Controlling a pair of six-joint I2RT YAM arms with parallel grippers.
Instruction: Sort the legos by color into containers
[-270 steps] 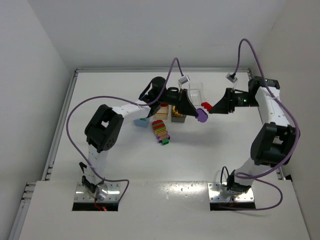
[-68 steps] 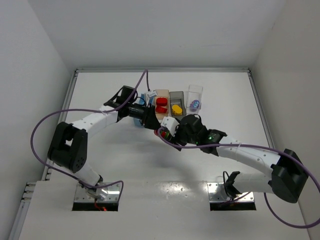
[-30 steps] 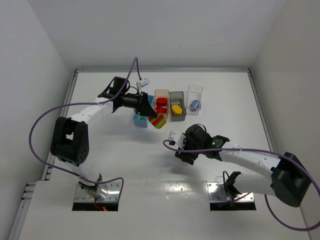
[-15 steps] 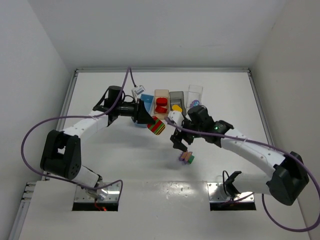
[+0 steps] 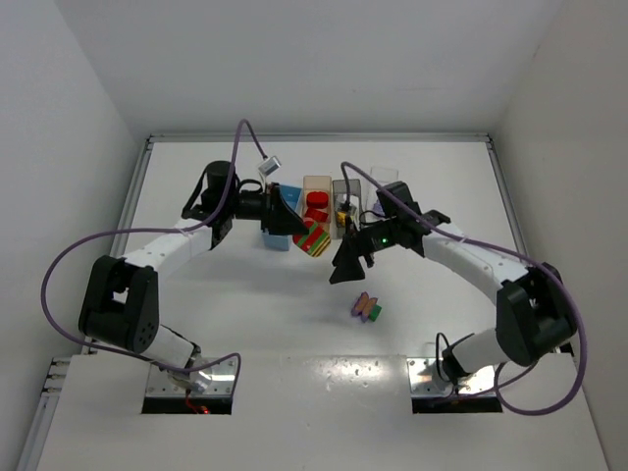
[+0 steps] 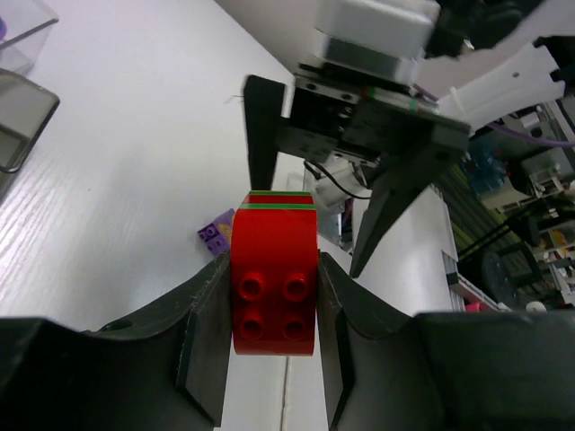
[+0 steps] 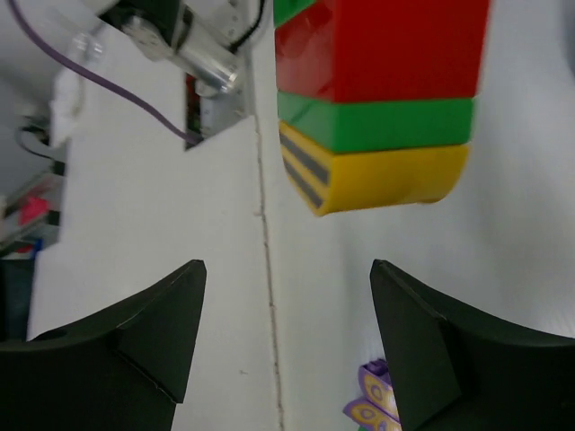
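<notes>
Just in front of the row of bins, the left gripper (image 5: 303, 233) is closed on the striped stack (image 5: 314, 238) of legos, pinching its red end; in the left wrist view the red brick's four studs face the camera and both fingers (image 6: 205, 332) press flat against its sides. The stack's free end, which shows red, green and yellow layers in the right wrist view, points toward the right gripper (image 5: 347, 263). That gripper stands close by with its jaws spread wide and nothing between them, not touching the stack. On the table nearer the arm bases, apart from both grippers, lies a small purple and green piece (image 5: 366, 307). Behind the stack, the light blue bin (image 5: 290, 194) is partly covered by the left gripper. Beside it, the pale orange bin (image 5: 316, 183) holds a red brick (image 5: 316, 204). The dark grey bin (image 5: 340, 186) comes next and shows something yellow inside. The clear bin (image 5: 379, 175) is at the far end, mostly hidden behind the right arm.
</notes>
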